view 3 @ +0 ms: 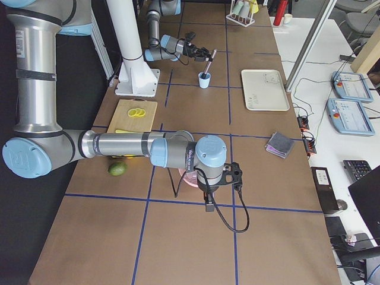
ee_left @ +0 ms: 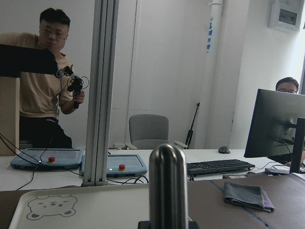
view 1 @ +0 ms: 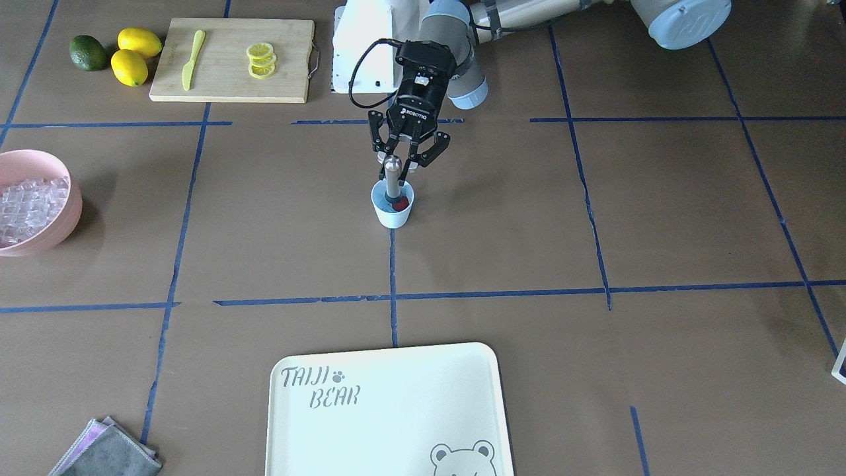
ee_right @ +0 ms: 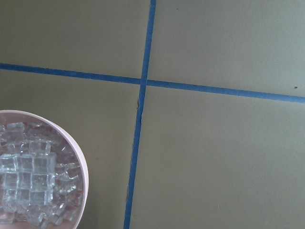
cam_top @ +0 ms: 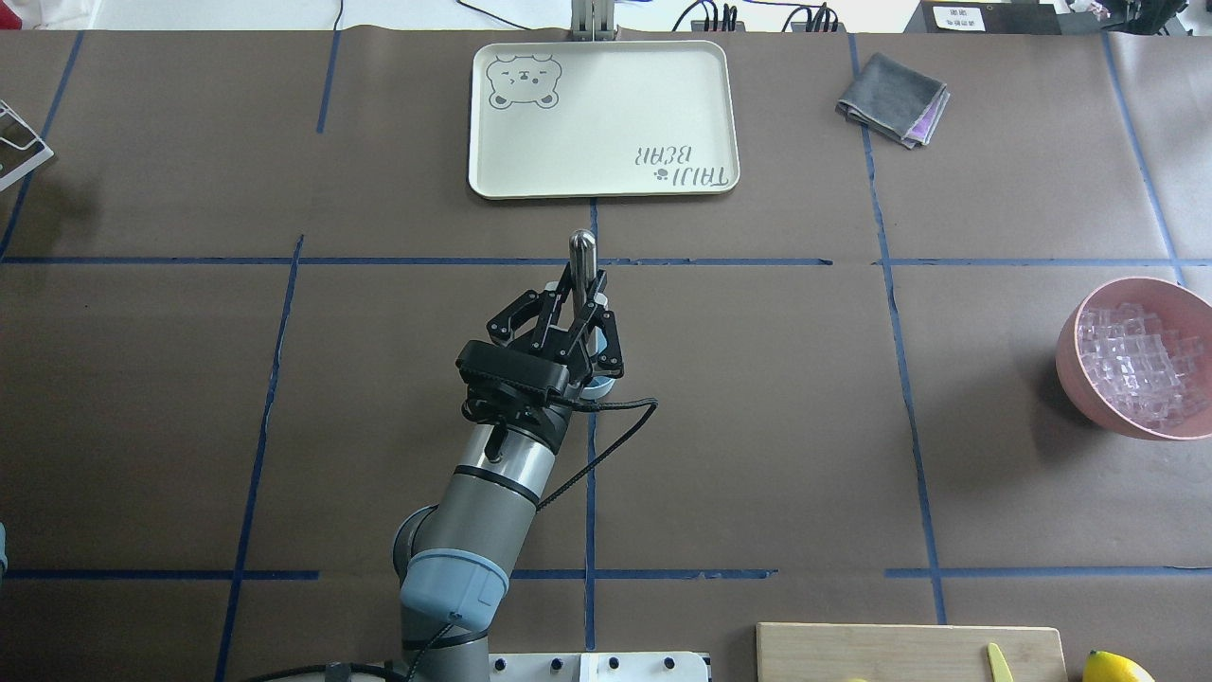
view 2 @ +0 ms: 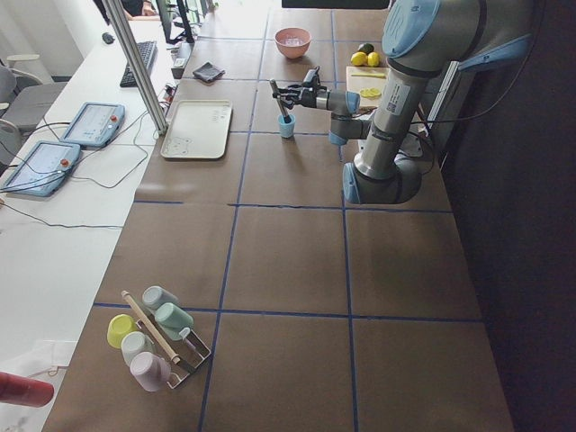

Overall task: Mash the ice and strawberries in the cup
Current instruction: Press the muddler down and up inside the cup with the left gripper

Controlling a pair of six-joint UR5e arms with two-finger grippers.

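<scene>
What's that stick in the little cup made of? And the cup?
The masher stick looks like metal. It is silvery-grey, smooth and shiny, with light streaks down its rounded top. The cup looks like plastic. It is pale blue-white, plain and fairly matte with a thin rim, though glazed ceramic can't be ruled out.

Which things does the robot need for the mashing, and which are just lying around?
For the job: small light-blue plastic cup, round red strawberry, silver metal masher stick, clear ice cubes in round pink bowl.
Lying about: cream bear tray, folded grey cloth, wooden cutting board, yellow lemons, dark green fruit.
</scene>
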